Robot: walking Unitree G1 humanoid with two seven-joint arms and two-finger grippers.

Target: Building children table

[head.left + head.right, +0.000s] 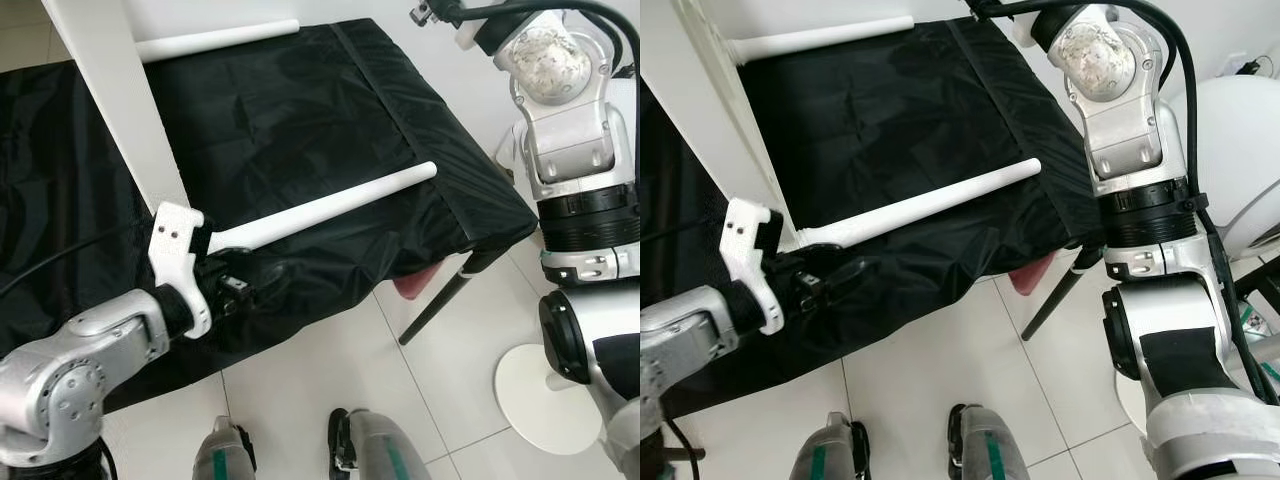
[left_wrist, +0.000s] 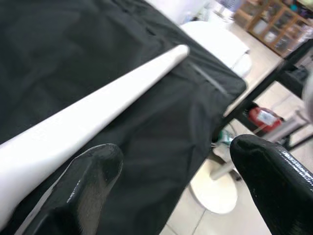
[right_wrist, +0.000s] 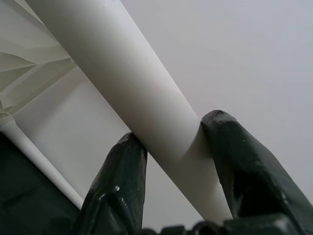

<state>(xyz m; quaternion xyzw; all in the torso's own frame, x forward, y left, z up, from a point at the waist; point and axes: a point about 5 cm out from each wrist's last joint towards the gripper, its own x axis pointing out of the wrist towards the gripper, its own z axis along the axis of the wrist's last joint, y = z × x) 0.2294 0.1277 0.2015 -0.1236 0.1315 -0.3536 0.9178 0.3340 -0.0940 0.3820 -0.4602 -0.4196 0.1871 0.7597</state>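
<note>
My left gripper (image 2: 166,186), fingers spread, sits beside the base of a white leg (image 1: 330,207) lying over the black cloth (image 1: 300,120), screwed into the tabletop (image 1: 110,90). My right gripper (image 3: 171,161) pinches another leg (image 3: 127,93).

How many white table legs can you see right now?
3. One leg lies across the black cloth by the left gripper; one at the far edge; one clamped in the right gripper. More may be hidden.

Smooth white leg (image 1: 330,208) – wrinkled black cloth (image 1: 300,110)
</note>
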